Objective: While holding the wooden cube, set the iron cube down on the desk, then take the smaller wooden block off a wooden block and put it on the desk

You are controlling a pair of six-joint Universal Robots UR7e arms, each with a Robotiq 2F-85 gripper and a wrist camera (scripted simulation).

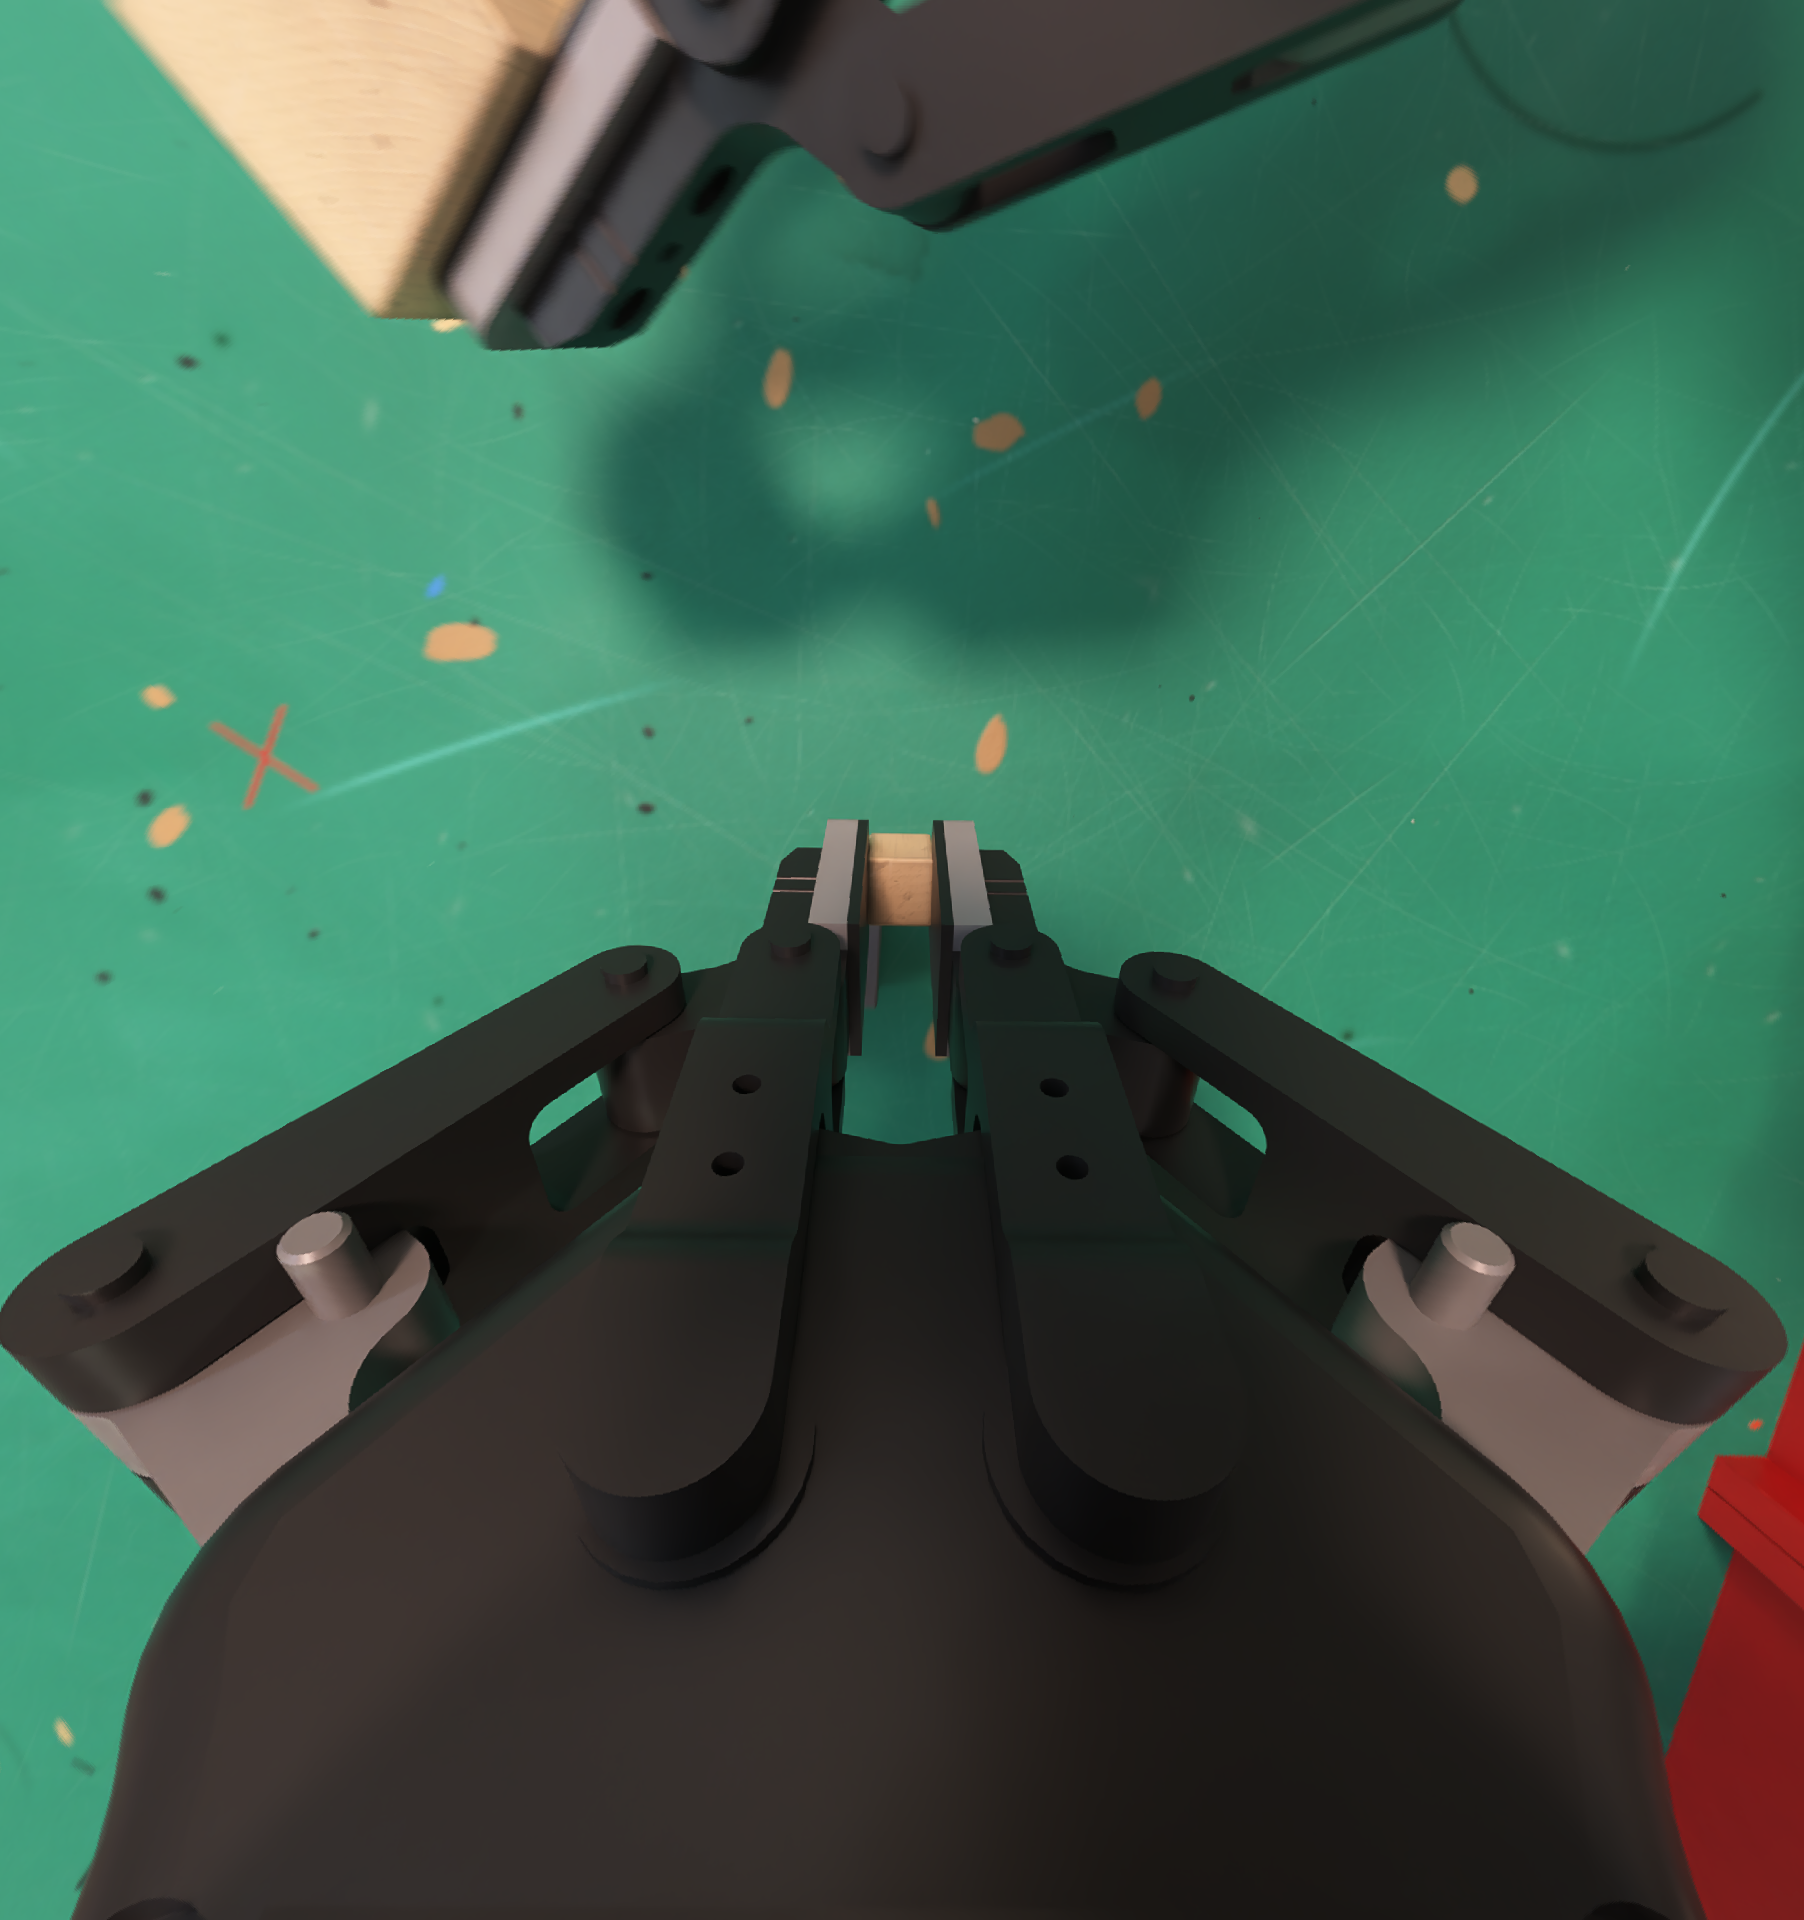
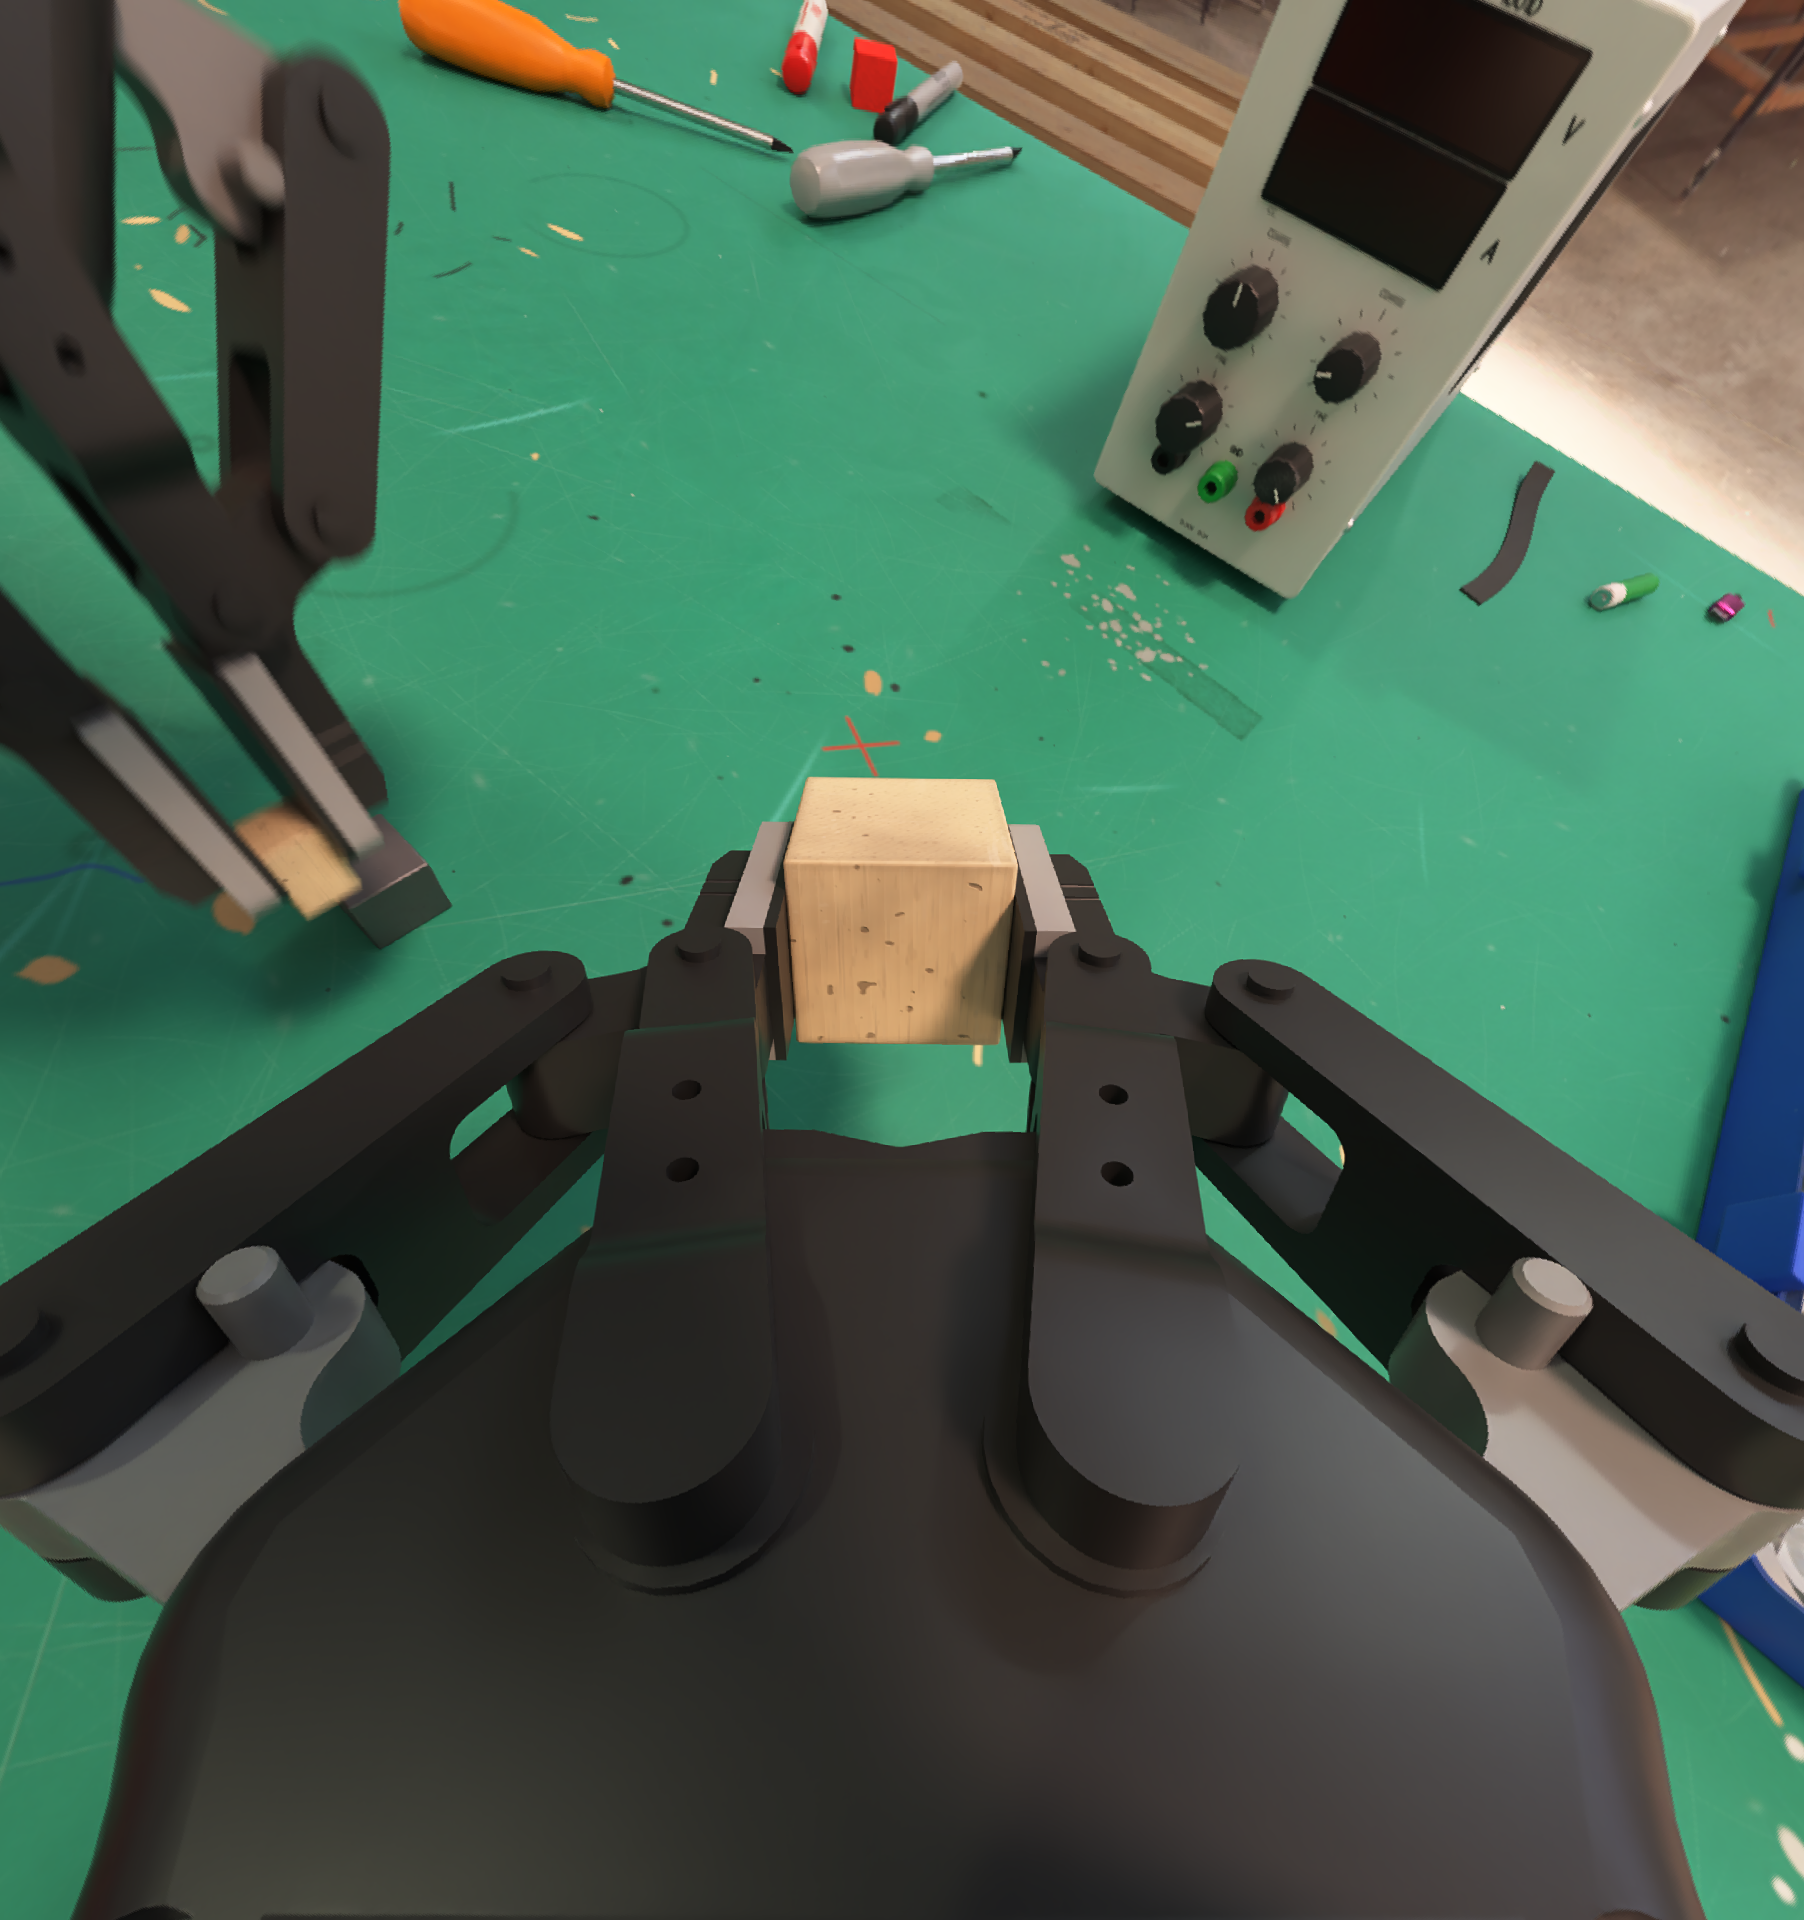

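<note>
My right gripper (image 2: 898,904) is shut on the wooden cube (image 2: 898,914) and holds it above the green desk mat (image 2: 669,468). The cube also shows at the top left of the left wrist view (image 1: 337,135), with one right finger (image 1: 555,208) against it. My left gripper (image 1: 900,868) is shut on the smaller wooden block (image 1: 898,883). In the right wrist view the left gripper (image 2: 285,862) holds that block (image 2: 300,857) tilted and low over the mat. The grey iron cube (image 2: 399,883) rests on the desk just to the right of it.
A white power supply (image 2: 1345,312) stands at the back right. An orange screwdriver (image 2: 524,52), a grey-handled screwdriver (image 2: 867,177) and markers lie at the back. A blue bin (image 2: 1781,1039) lines the right edge. A red object (image 1: 1781,1558) stands by my left gripper.
</note>
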